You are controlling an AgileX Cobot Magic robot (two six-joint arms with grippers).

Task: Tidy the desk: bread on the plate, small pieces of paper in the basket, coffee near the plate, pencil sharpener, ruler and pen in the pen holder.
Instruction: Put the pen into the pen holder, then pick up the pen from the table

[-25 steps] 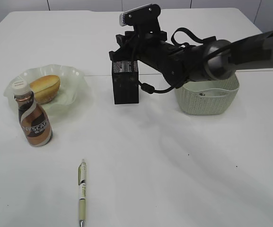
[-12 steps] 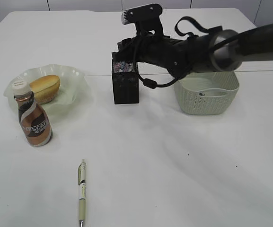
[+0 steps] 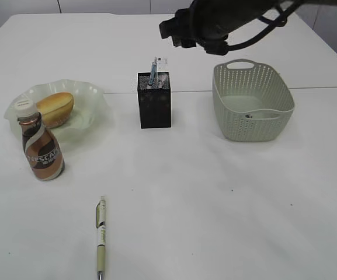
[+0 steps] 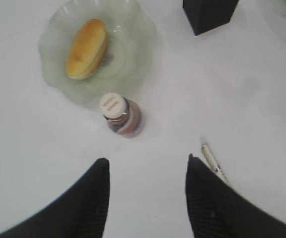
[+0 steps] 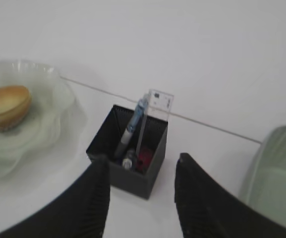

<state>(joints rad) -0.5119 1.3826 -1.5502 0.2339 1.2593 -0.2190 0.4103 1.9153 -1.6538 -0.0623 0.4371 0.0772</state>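
Note:
The black mesh pen holder stands mid-desk with a blue pen, the clear ruler and a red item, perhaps the pencil sharpener, inside. My right gripper is open and empty, raised above and to the right of the holder. The bread lies on the green plate. The coffee stands upright just in front of the plate. A cream pen lies on the desk at the front. My left gripper is open and empty, high above the desk. No paper wads show.
The grey-green basket stands right of the pen holder; its visible floor looks bare. A seam runs across the white desk behind the holder.
My right arm has lifted up and back from the pen holder, leaving the ruler and blue pen standing in it. My left arm has shifted a little too; nothing else moved.

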